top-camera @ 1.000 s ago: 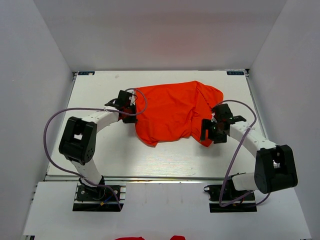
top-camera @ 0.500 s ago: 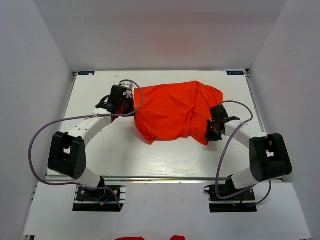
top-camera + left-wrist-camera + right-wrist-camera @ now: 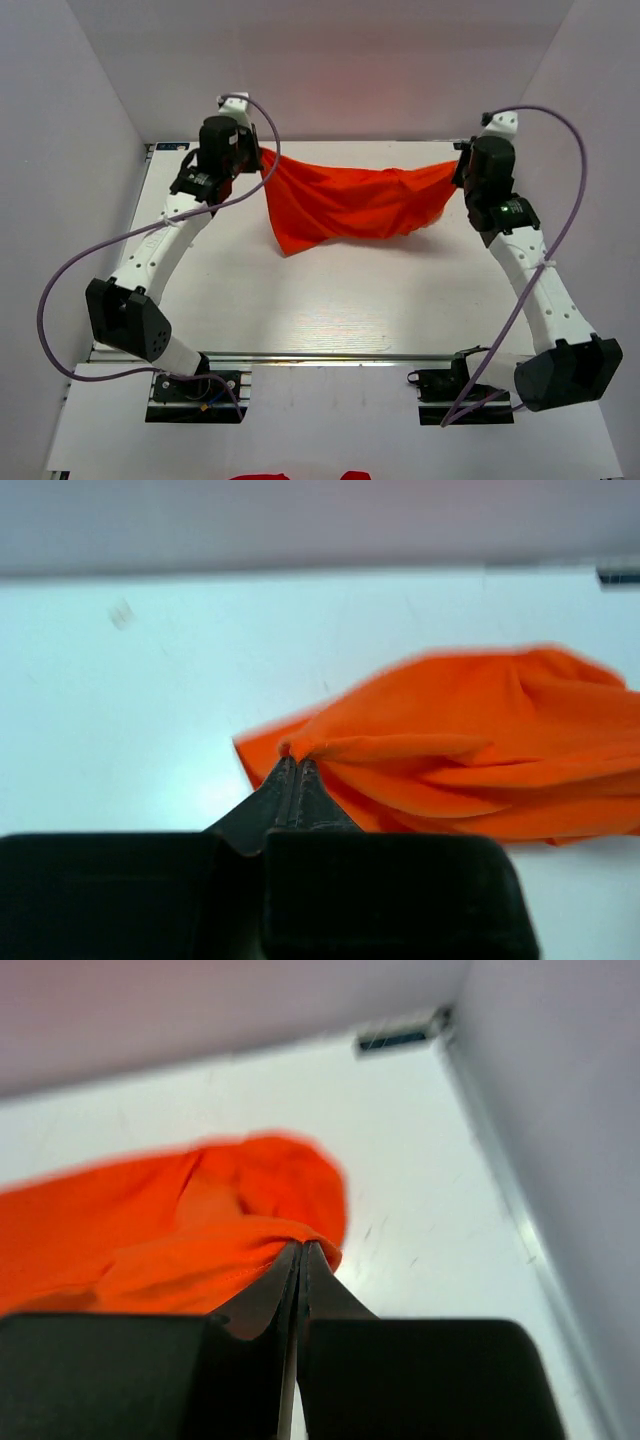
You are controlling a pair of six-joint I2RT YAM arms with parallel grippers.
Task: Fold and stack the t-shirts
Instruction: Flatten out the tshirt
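One bright orange-red t-shirt (image 3: 350,205) hangs stretched between my two grippers above the far half of the white table (image 3: 330,300). My left gripper (image 3: 262,160) is shut on its left edge, and in the left wrist view the cloth (image 3: 450,750) bunches at the pinched gripper tips (image 3: 296,760). My right gripper (image 3: 458,170) is shut on the right edge; the right wrist view shows the cloth (image 3: 150,1230) folded over the closed gripper tips (image 3: 302,1248). The shirt's lower part sags down towards the table at the left.
Grey walls (image 3: 70,150) enclose the table on three sides, close to both raised arms. A black bracket (image 3: 400,1035) sits at the far right corner. Bits of more orange-red cloth (image 3: 260,476) peek in at the bottom edge of the overhead view.
The right gripper closed on the shirt's right edge. Both arms then rose and swung outward and back, lifting the crumpled shirt off the table and pulling it taut.
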